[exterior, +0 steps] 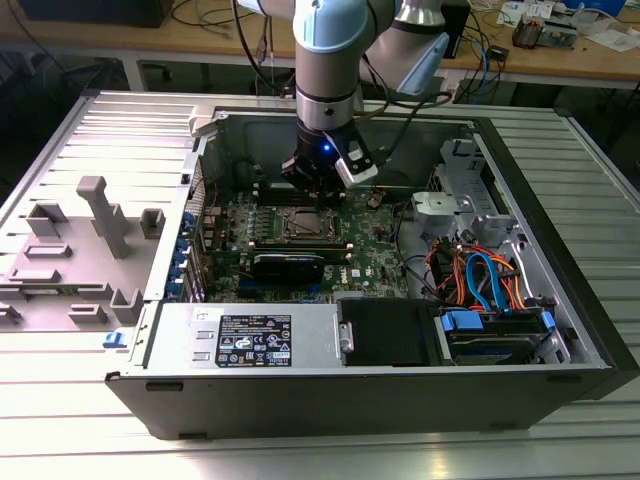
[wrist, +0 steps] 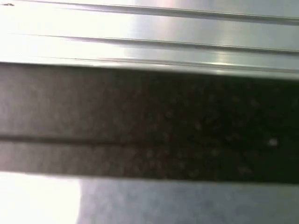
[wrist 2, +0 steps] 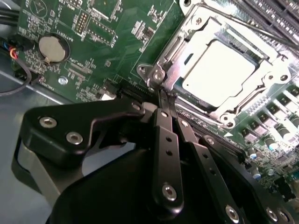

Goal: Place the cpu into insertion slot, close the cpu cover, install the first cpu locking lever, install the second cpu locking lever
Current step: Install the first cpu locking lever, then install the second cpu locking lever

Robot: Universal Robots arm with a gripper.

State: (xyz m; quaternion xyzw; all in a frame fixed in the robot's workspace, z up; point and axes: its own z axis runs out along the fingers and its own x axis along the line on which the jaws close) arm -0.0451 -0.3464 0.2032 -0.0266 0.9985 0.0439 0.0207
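The cpu (wrist 2: 219,70) lies flat in the insertion slot (exterior: 303,225) on the green motherboard (wrist 2: 117,28), silver top facing up. The grey cpu cover (wrist 2: 205,25) lies down around it, framing the chip. In the second wrist view my gripper (wrist 2: 164,95) is shut, its black fingers (wrist 2: 163,126) pressed together with nothing between them. The tips stand at the socket's corner by a screw post (wrist 2: 158,74). In the exterior view the gripper (exterior: 318,195) hangs just behind the socket. I cannot tell how the locking levers stand.
Black memory strips (wrist 2: 275,14) run beside the socket, and a coin battery (wrist 2: 51,49) sits on the board. A long black card (exterior: 288,265), a power supply (exterior: 250,340) and a drive bay with blue and orange cables (exterior: 480,280) crowd the case. Grey fixtures (exterior: 100,215) stand outside.
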